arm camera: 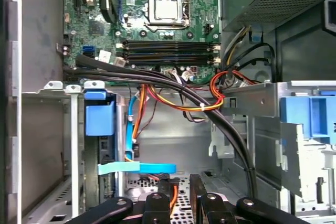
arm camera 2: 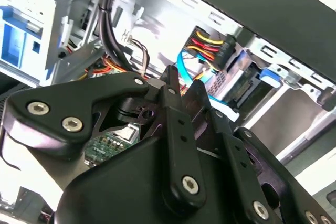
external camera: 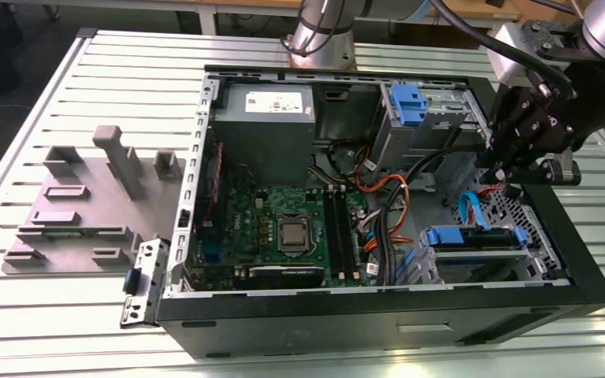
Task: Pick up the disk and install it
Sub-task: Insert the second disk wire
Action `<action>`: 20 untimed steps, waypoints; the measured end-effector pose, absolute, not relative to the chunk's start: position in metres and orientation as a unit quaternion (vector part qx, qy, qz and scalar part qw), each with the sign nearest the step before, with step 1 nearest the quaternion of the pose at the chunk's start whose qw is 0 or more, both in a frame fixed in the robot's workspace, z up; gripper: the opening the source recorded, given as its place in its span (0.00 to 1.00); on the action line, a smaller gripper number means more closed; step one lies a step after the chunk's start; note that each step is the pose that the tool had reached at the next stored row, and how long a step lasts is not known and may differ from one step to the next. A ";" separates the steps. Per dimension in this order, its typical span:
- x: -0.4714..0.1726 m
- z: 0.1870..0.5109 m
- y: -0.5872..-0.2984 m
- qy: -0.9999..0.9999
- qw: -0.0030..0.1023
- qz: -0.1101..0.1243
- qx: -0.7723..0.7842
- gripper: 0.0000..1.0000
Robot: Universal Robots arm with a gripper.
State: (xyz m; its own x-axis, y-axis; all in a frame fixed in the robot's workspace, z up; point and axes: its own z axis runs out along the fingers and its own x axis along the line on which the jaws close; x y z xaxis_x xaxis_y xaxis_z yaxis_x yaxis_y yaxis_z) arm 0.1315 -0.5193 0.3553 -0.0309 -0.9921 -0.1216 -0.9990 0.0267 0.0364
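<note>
A ribbed, silver metal table carries an open black tower case lying on its side, with a matte grey plastic fixture plate of blocky posts and slots beside it on the exterior view's left. Inside the case, a plain grey sheet-metal power supply box bears a small white label whose print is too small to read. Below it lies the green motherboard, with a square shiny processor socket and long black memory slots. A grey perforated drive cage with a blue plastic tab stands at the far corner. The disk sits in the near bay at the exterior view's right, flat and rectangular, its glossy blue bracket edging the top; the first wrist view shows that blue end seated between folded metal rails. The black, bolted gripper hangs above the case, off to the side of the disk's bay, fingers a narrow gap apart and gripping nothing. Orange, yellow, black and light-blue cables loop between.
</note>
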 end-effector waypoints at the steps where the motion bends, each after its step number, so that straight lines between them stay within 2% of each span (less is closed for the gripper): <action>1: 0.132 0.355 -0.519 0.716 0.031 0.056 -0.695 0.29; 20: 0.145 0.355 -0.528 0.719 0.028 0.057 -0.692 0.29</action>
State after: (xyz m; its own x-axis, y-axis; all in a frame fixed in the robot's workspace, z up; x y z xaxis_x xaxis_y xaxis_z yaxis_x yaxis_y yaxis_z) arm 0.1451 -0.5280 0.3553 -0.0393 -0.9920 -0.1196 -0.9985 0.0345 0.0423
